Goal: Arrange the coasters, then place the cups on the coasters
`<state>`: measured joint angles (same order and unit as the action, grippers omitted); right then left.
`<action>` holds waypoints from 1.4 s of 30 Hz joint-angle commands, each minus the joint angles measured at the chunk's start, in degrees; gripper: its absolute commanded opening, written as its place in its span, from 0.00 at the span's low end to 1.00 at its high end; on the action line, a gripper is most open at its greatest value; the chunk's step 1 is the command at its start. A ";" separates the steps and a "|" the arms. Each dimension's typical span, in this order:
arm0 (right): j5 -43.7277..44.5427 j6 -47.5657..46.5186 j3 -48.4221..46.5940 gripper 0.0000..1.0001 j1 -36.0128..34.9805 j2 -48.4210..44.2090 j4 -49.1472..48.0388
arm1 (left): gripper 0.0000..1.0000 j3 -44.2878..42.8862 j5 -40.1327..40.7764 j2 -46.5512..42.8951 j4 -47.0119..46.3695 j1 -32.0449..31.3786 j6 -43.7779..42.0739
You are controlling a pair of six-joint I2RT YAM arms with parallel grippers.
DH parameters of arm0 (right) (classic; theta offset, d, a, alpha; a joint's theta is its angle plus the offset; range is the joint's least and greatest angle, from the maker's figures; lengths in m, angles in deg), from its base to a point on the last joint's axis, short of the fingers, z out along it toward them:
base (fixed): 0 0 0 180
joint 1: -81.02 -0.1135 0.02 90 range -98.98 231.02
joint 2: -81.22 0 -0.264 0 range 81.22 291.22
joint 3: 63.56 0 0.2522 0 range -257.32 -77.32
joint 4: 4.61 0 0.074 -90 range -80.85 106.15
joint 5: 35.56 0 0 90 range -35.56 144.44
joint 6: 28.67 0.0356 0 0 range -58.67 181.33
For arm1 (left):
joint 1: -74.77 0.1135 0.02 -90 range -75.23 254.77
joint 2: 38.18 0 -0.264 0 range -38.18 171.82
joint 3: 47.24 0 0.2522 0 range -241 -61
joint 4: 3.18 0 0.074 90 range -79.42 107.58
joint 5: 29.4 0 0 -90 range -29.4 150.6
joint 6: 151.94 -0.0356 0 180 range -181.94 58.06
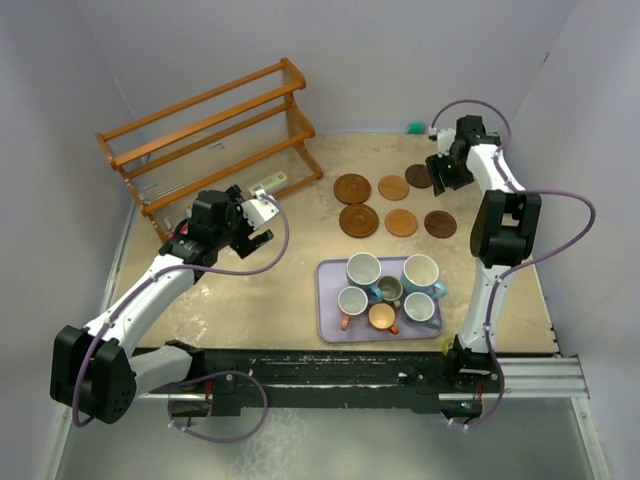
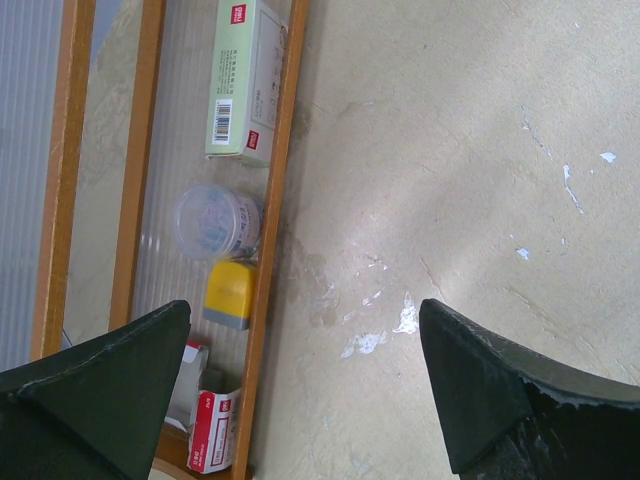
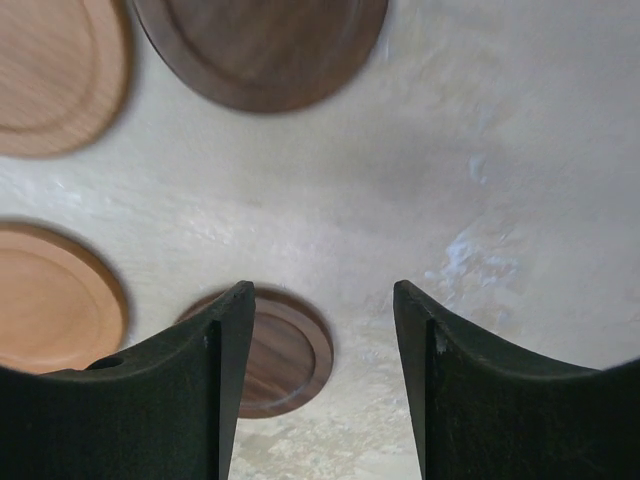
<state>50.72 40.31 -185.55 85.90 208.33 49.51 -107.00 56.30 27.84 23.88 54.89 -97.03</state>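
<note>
— Where are the six round brown wooden coasters (image 1: pixel 401 222)?
— Upper middle of the overhead view, in two rows of three, flat on the beige table (image 1: pixel 285 300) and close together. The dark one at the upper right end is partly hidden by the right gripper (image 1: pixel 441 186).
— Is it gripped?
— No. In the wrist view the jaws stand partly apart, with bare table between them. A dark coaster (image 3: pixel 290 355) lies half behind one finger, possibly the same disc.
— The cups?
— The six small handled cups (image 1: pixel 363 269) are crowded on the lavender rectangular tray (image 1: pixel 328 285), lower centre. The grey-olive one is hemmed in and hard to make out.
— The left gripper (image 2: pixel 305 310)?
— Spread wide and empty over bare table, beside the wooden slatted rack (image 2: pixel 275 200). A red-and-white box (image 2: pixel 210 435) on the rack is cut off by a finger and the frame edge.
</note>
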 commanded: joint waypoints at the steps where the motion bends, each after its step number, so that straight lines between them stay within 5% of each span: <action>1: -1.63 2.98 -6.46 0.62 -1.89 -1.43 -1.95 | 0.93 -1.37 -1.15 -0.19 -1.96 0.36 0.80; 21: 2.54 9.78 -24.70 0.63 -4.69 15.46 -3.79 | 0.93 -1.33 -1.07 0.24 -1.57 0.41 0.42; 42: 5.92 5.31 -12.32 0.53 -1.99 8.95 -0.67 | 0.93 -0.92 -1.33 -0.96 -1.12 0.39 0.37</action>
<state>54.04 47.33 -200.02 82.95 220.61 45.97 -107.00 56.28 27.99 23.92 54.89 -97.07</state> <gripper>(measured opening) 0.538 0.929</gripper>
